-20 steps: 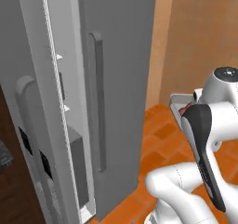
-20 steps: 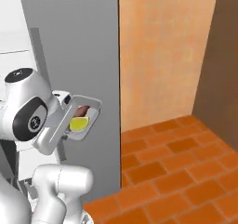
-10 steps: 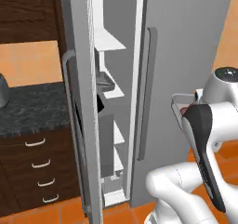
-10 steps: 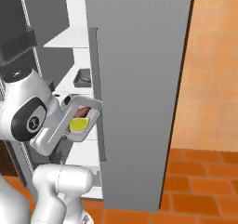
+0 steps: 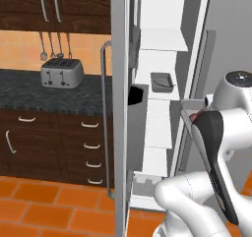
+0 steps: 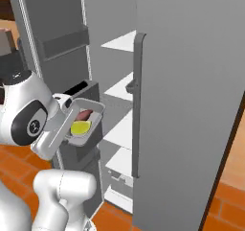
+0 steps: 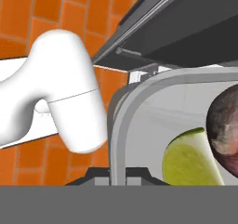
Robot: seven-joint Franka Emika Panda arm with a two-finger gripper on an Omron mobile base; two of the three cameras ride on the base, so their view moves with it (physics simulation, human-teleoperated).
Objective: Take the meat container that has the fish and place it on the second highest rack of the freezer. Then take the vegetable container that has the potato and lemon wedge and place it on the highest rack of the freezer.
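a: left base view first; what does the room look like?
b: orange tile floor point(image 5: 44, 201) along the bottom; dark wood drawers point(image 5: 59, 142) at lower left under a dark stone counter point(image 5: 54, 93); a silver toaster point(image 5: 61, 74) sits on it at left centre; the freezer point(image 5: 120, 83) fills the middle with its door swung open, white shelves inside; a grey container with the fish point(image 5: 162, 81) rests on a shelf right of centre.

a: and the arm there?
b: it rises from the lower right, white with a dark band, elbow bent; the vegetable container point(image 5: 194, 115) peeks out at its upper left edge.

a: right base view?
b: freezer interior at centre, white shelves stacked; a broad grey door panel point(image 6: 191, 105) fills the right; tile floor at the bottom corners; the arm stands at left, wrist tilted down toward the tray, holding the tray level at left centre; the lemon wedge point(image 6: 80, 127) lies in it just below the potato point(image 6: 85, 115).

a: hand view?
b: the tray's grey rim point(image 7: 122, 125) curves through the middle; lemon at bottom centre, touching the potato at the right edge; tiles at upper left; the gripper point(image 7: 118, 174) is closed tight on the tray's rim at the bottom.
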